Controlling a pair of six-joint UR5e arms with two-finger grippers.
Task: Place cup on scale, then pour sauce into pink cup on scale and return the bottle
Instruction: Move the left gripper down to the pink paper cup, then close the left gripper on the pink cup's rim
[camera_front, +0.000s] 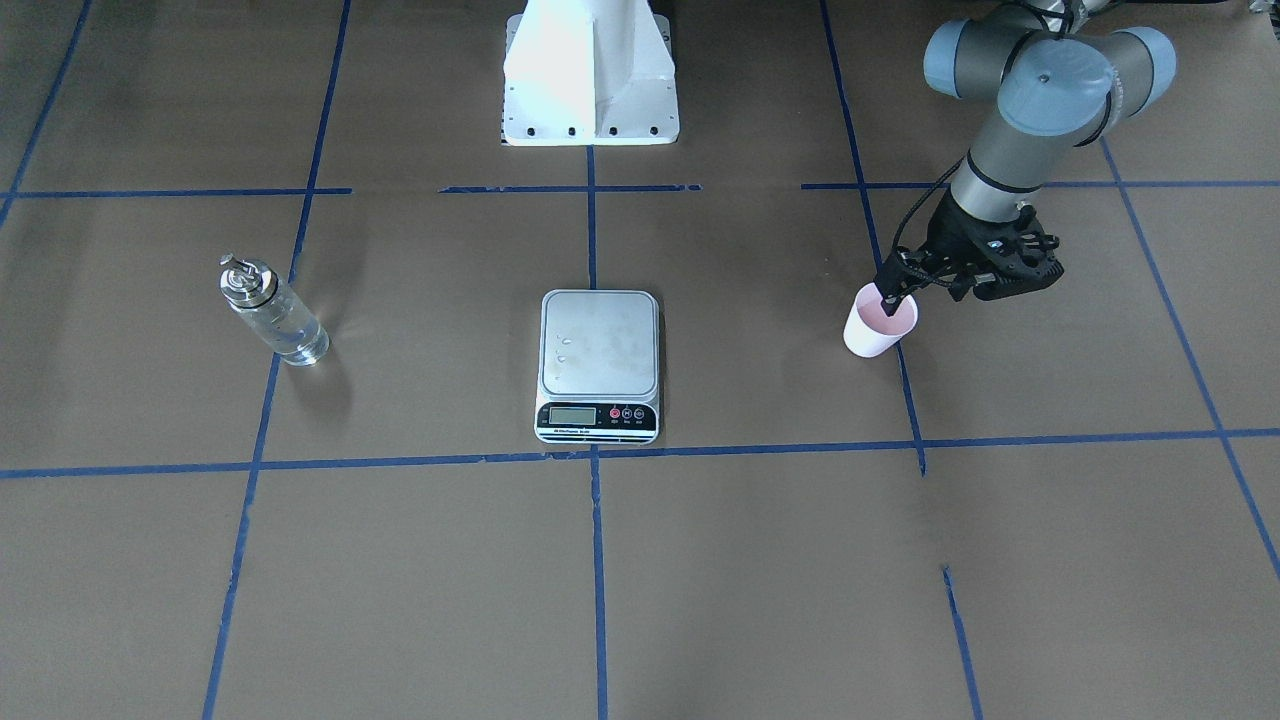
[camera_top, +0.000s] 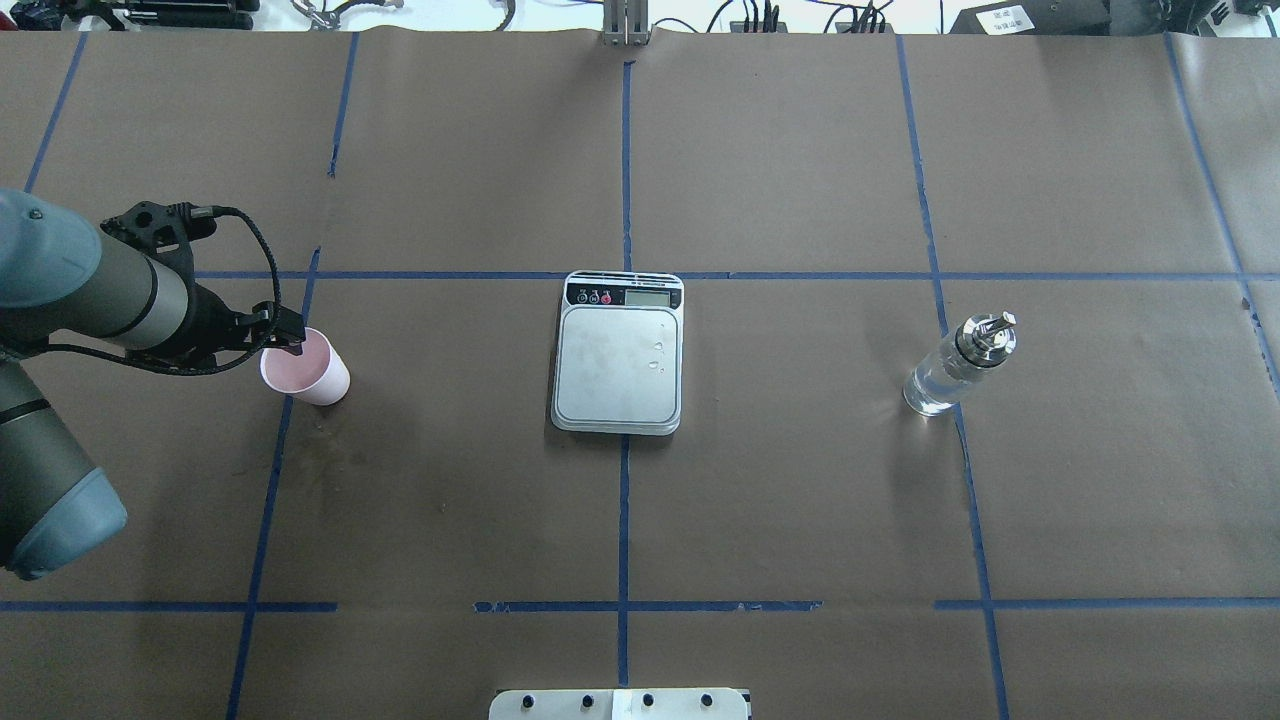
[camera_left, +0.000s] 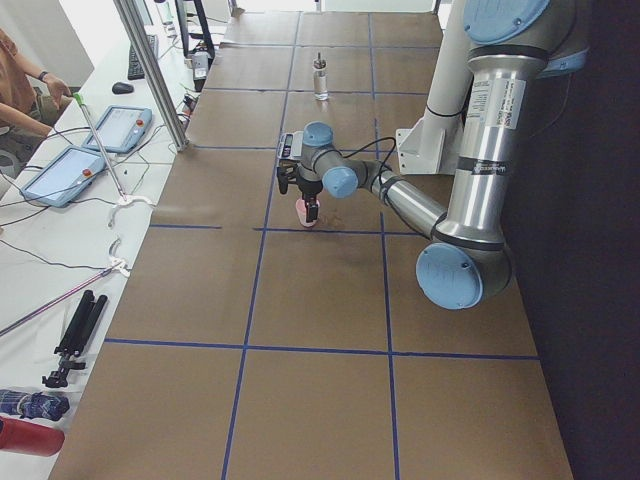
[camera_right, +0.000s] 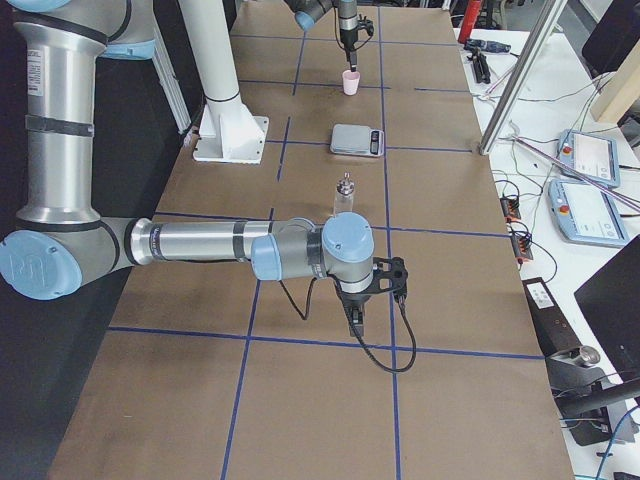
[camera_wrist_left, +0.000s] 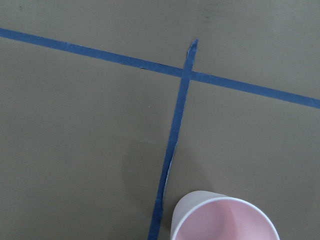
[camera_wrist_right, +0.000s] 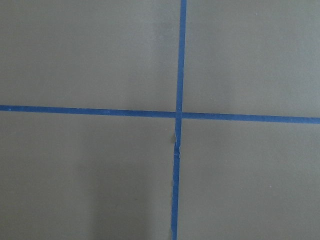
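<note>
The pink cup (camera_front: 880, 325) stands on the brown table, far to the robot's left of the scale (camera_front: 600, 345). My left gripper (camera_front: 888, 297) is at the cup's rim, one finger inside and one outside, and is wide open. It shows in the overhead view (camera_top: 290, 342) with the cup (camera_top: 305, 368). The cup's rim shows at the bottom of the left wrist view (camera_wrist_left: 222, 220). The scale's platform (camera_top: 618, 365) is bare but for a few drops. The glass bottle (camera_top: 960, 362) stands upright, far right. My right gripper (camera_right: 356, 322) hangs over bare table; I cannot tell its state.
Blue tape lines cross the brown table cover. The robot's white base (camera_front: 590, 80) stands at the robot's edge of the table. A metal post (camera_left: 150, 70) and a side desk with tablets (camera_left: 60, 170) stand beyond the far edge.
</note>
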